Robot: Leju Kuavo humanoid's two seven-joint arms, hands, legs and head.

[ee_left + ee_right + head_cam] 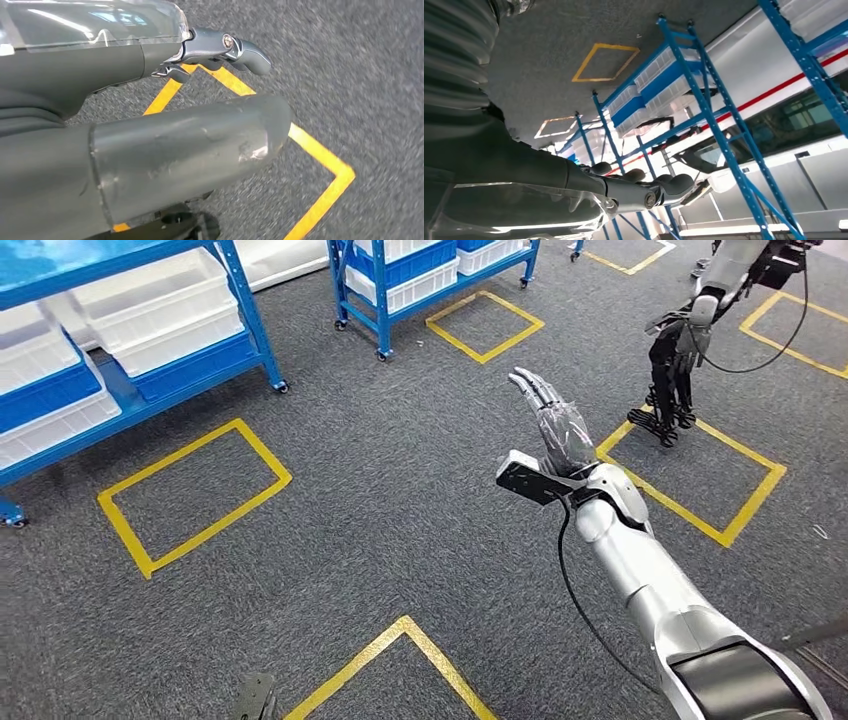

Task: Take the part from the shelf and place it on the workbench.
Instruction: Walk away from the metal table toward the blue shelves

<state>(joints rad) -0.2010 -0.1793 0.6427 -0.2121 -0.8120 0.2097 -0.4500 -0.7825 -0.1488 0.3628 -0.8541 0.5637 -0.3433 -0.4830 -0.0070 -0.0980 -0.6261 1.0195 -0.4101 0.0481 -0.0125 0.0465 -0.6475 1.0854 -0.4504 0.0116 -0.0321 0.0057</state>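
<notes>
Silver right hand point(556, 425) raised mid-frame, fingers point(535, 390) extended, holding nothing. Left hand point(150, 145) over grey carpet point(350, 75); finger state unclear. Blue metal shelves point(250, 330) with white bins upper left.

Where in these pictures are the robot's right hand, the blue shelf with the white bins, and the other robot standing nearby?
right hand point(556, 425), head view, on the palm.
blue shelf point(247, 308), head view, on its front upright post.
other robot point(672, 370), head view, on its dark legs.
</notes>
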